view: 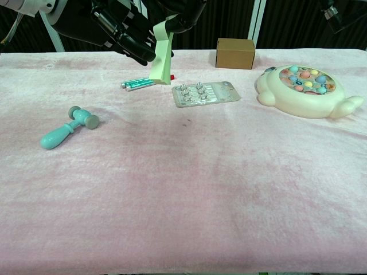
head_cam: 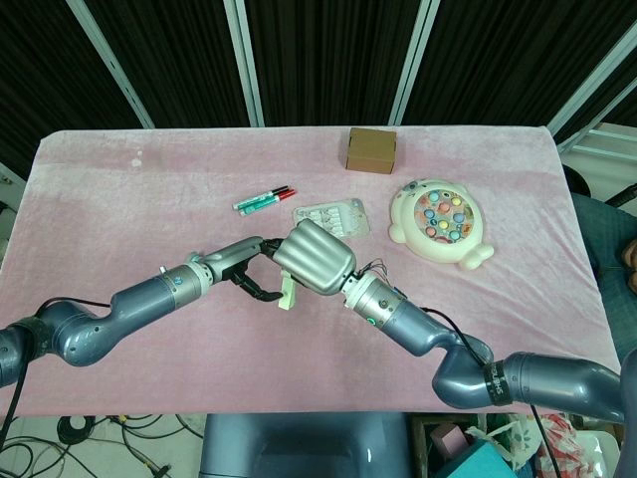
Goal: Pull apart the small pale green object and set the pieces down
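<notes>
The small pale green object [head_cam: 287,292] [view: 161,54] is a narrow strip held in the air above the pink table [head_cam: 119,219], hanging down between both hands. My left hand [head_cam: 249,269] [view: 123,35] grips it from the left with dark, curled fingers. From the right, my right hand [head_cam: 315,257] [view: 179,12] closes over its upper end, its silver back turned to the head view. The object's top is hidden inside the hands, and it looks to be in one piece.
A teal toy hammer [view: 67,128] lies at the left. Two markers [head_cam: 264,200] [view: 137,83], a blister pack [head_cam: 330,216] [view: 205,93], a cardboard box [head_cam: 371,149] [view: 235,52] and a cream fishing-game toy [head_cam: 441,221] [view: 307,90] sit toward the back.
</notes>
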Controlling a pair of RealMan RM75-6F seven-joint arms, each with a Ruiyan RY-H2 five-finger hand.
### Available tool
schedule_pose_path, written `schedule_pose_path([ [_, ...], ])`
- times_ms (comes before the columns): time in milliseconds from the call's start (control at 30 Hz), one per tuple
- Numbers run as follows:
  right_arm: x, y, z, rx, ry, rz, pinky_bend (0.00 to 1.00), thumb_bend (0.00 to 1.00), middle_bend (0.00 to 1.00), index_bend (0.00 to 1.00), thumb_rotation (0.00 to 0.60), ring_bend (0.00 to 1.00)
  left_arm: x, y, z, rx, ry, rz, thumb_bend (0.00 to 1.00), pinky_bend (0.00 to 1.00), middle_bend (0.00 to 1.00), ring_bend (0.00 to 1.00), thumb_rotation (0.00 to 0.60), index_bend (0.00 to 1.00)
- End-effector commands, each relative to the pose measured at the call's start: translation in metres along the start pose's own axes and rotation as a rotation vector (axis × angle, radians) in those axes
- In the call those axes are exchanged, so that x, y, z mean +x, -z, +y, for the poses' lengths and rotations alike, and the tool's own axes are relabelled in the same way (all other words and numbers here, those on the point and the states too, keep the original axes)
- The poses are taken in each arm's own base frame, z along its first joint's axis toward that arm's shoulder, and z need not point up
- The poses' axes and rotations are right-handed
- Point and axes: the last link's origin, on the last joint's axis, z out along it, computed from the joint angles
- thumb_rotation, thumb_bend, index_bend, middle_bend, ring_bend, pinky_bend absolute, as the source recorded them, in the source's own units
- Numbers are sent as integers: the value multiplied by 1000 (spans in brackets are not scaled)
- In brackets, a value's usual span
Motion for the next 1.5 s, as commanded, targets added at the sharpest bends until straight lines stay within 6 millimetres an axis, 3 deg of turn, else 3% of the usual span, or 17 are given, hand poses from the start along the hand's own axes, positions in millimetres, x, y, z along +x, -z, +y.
schedule_pose_path([
  [33,0,0,0,-1,-2,1,726,391,757,764,600,781,0,0,0,1,0,-1,278,0,87,0,600,474],
  [1167,0,0,3,-6,-5,2,726,392,757,764,600,781,-5,-6,1,7,-6,-16,295,0,99,0,600,516],
  [1500,-1,1,3,-6,-4,-2,726,395,757,766,600,782,-6,-10,1,8,-11,-16,404,0,131,0,600,579],
])
